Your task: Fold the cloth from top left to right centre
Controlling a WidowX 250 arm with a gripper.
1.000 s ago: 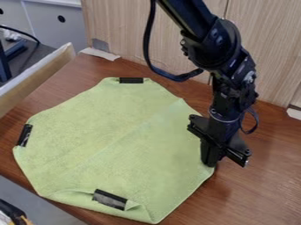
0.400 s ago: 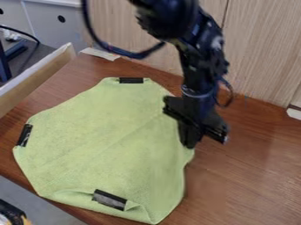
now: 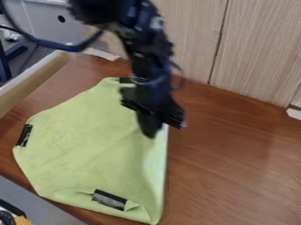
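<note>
The cloth (image 3: 88, 140) is light green and lies mostly spread on the brown wooden table (image 3: 235, 176). Its right side is raised and turned inward. Black strips (image 3: 109, 200) are at its top, left and lower edges; the lower edge is rumpled.

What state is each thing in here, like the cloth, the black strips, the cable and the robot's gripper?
Green cloth: spread out, right side drawn up at the gripper, fold unfinished.
Gripper: closed on the cloth's right edge.
Left strip: uncovered, at the cloth's edge.
Bottom strip: uncovered, beside a rumpled flap.
Top strip: partly hidden behind the gripper.
Cable: hanging in a slack loop.
</note>
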